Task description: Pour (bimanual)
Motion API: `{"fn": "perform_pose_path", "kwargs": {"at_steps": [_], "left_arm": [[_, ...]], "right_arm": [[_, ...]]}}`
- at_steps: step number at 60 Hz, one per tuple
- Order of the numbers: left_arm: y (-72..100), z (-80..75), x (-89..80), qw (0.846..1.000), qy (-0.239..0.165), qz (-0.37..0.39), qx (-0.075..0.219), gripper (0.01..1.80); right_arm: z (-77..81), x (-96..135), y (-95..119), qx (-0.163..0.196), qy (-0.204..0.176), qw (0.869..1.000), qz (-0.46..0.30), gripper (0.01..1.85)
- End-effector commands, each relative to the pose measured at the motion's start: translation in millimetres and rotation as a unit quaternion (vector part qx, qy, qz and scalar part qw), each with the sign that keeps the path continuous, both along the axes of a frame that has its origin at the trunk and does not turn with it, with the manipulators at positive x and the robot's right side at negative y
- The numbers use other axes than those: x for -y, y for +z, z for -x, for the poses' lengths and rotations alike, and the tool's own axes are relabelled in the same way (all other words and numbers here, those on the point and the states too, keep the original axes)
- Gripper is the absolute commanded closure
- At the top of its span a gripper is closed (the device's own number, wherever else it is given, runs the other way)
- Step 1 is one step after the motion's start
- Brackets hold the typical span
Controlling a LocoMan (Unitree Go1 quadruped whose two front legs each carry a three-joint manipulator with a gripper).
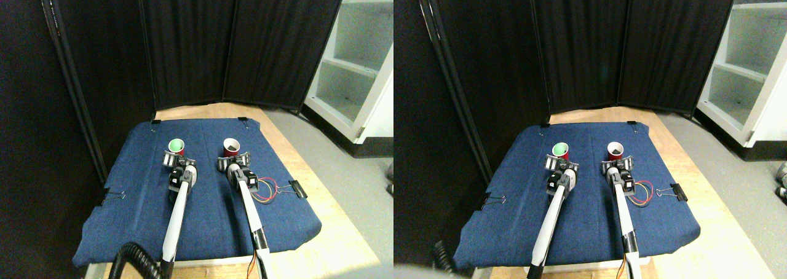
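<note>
1. Left pincer (174,159) spread open just in front of green-lined cup (176,147), nothing gripped.
2. Right pincer (233,161) likewise open at red cup (231,147).
3. Both cups upright on blue-clothed bench (123,230), likely staged for paired grasps.

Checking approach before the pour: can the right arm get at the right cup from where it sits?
Probably yes. The right tool sits right at the near side of the right cup, which stands upright on the blue cloth; nothing lies between them.
</note>
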State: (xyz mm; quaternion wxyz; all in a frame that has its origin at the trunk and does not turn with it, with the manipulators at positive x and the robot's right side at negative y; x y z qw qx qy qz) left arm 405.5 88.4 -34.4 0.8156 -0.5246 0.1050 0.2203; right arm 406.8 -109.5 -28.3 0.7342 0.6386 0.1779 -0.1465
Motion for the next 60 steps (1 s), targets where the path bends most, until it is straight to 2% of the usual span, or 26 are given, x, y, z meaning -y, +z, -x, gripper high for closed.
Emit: {"fn": "perform_pose_path", "kwargs": {"at_steps": [1, 12, 17, 25, 28, 34, 41, 50, 60], "left_arm": [[-7.3, 2.4, -0.2, 1.000, -0.012, -0.018, -0.021, 0.01], [-4.2, 7.7, -1.1, 1.000, -0.011, -0.010, -0.009, 0.09], [-2.5, 10.7, -1.6, 1.000, -0.017, -0.006, -0.003, 0.08], [2.5, 15.3, -2.6, 0.999, -0.028, -0.018, -0.003, 0.19], [8.1, 18.7, -5.0, 0.998, -0.049, -0.025, -0.002, 0.19], [16.9, 23.8, -9.0, 0.998, -0.061, -0.019, 0.008, 0.25], [24.7, 31.7, -11.6, 0.997, -0.072, -0.003, 0.011, 0.16], [31.9, 47.6, -15.8, 0.996, -0.089, -0.016, 0.010, 0.26], [38.8, 60.1, -21.5, 0.994, -0.110, -0.024, 0.007, 0.27]], "right_arm": [[-4.4, -0.9, 11.5, 0.023, 0.010, 1.000, 0.006, 0.25], [-3.9, -1.0, 14.5, 0.035, 0.026, 0.999, 0.017, 0.15], [-1.2, -1.4, 19.4, 0.039, 0.034, 0.998, 0.021, 0.18], [4.1, -4.1, 29.5, 0.048, 0.040, 0.998, 0.013, 0.20], [7.7, -5.1, 36.2, 0.061, 0.058, 0.996, 0.029, 0.21], [13.3, -5.1, 46.4, 0.072, 0.067, 0.995, 0.031, 0.26], [19.9, -2.1, 53.7, 0.083, 0.080, 0.993, 0.021, 0.35], [29.0, 3.6, 57.2, 0.094, 0.092, 0.991, 0.028, 0.35], [39.5, 9.2, 56.3, 0.105, 0.098, 0.989, 0.031, 0.38]]}}
